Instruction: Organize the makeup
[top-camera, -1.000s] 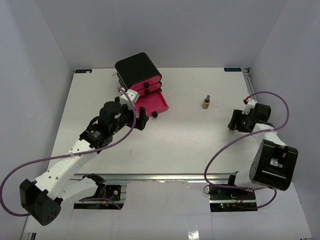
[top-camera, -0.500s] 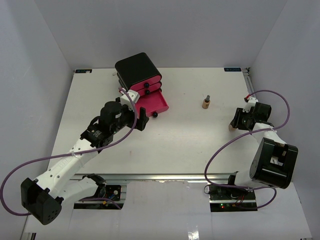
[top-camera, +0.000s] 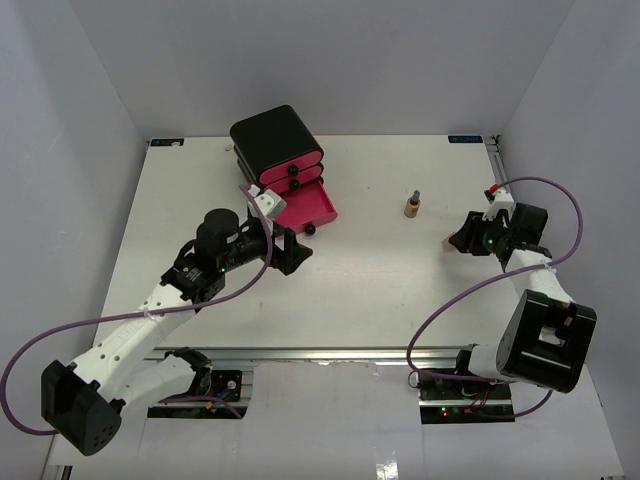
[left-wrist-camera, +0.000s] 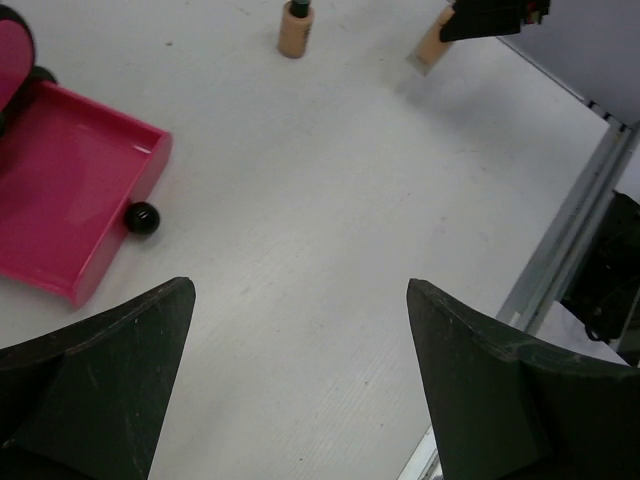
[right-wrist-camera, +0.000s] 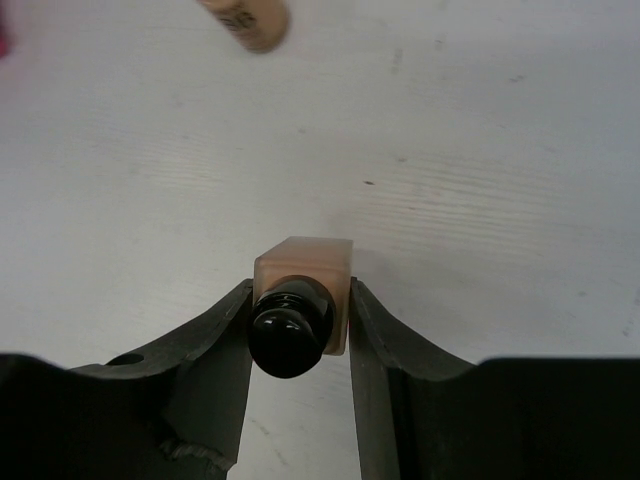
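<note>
My right gripper (right-wrist-camera: 300, 290) is shut on a square tan bottle with a black cap (right-wrist-camera: 305, 270) and holds it just over the table at the right (top-camera: 465, 240). It also shows from the left wrist (left-wrist-camera: 432, 45). A second small tan dark-capped bottle (top-camera: 411, 206) stands upright left of it, also seen in the left wrist view (left-wrist-camera: 294, 25) and the right wrist view (right-wrist-camera: 245, 20). My left gripper (top-camera: 287, 250) (left-wrist-camera: 298, 285) is open and empty, just in front of the open pink drawer (top-camera: 305, 208). The lipstick tubes and the orange tube are out of view.
The black box (top-camera: 273, 135) with three pink drawers stands at the back centre-left; its bottom drawer (left-wrist-camera: 60, 190) is pulled out, knob (left-wrist-camera: 142, 218) toward me. A metal rail (left-wrist-camera: 575, 220) edges the table at the front.
My left gripper has pulled back from the drawer and swung right. My right gripper has turned and shifted a little left with the tan bottle in it.
</note>
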